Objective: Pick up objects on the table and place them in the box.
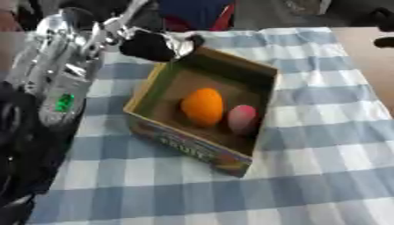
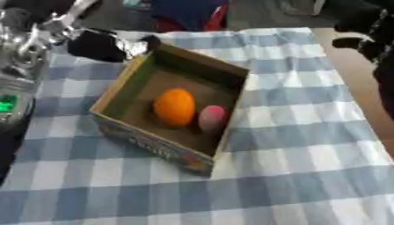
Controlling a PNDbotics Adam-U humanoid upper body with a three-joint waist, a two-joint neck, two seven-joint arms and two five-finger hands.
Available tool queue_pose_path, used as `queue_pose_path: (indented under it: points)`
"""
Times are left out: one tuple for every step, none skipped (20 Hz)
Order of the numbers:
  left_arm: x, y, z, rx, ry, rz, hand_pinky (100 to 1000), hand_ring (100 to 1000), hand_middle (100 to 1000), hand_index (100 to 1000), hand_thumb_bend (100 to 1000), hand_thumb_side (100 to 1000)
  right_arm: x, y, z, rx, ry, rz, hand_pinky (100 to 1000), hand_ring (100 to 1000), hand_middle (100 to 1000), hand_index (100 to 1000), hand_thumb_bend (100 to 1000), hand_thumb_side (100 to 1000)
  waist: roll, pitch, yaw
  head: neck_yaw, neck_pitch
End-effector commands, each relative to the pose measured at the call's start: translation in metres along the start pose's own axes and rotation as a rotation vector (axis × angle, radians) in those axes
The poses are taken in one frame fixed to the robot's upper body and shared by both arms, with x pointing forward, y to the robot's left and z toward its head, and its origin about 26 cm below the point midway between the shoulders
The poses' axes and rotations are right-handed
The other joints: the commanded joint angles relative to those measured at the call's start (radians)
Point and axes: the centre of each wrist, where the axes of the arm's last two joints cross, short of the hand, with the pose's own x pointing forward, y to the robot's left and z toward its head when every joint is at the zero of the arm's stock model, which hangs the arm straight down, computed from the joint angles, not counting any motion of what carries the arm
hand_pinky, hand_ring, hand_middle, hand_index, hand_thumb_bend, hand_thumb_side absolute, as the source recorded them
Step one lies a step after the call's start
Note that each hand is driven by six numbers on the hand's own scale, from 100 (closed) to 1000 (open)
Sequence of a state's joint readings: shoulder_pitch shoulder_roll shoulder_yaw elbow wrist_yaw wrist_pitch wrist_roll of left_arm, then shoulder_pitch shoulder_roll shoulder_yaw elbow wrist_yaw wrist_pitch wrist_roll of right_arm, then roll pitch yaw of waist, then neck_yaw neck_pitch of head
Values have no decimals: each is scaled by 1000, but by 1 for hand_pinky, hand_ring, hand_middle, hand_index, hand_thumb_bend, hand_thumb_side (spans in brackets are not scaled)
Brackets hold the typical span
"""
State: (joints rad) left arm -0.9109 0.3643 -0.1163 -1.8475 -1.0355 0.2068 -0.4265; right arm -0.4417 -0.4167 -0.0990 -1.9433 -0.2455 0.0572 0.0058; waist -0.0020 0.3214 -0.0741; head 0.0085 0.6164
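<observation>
It looks like a home dining spot: a blue-and-white checked tablecloth (image 1: pixel 323 145) covers the table (image 2: pixel 362 74), dim clutter behind.

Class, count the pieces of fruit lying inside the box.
2. The orange fruit lies mid-box; the smaller pink fruit sits beside it on its right, a narrow gap between them. Nothing else shows inside, though the near wall may hide something small.
</observation>
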Motion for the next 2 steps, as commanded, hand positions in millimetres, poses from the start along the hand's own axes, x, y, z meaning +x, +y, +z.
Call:
queue_pose_path:
  points:
    - [-13,30,19,150,56,40,251,725,684,883,270,651,11,-4,-2,-6,-35,14,690,742,647,867,100,1000,-2,-26,8,-19,14]
    - [-17,33,25,176,79,61,244,716,676,876,227,641,11,-3,-2,-6,-37,11,689,742,647,867,100,1000,-3,-28,14,-22,15]
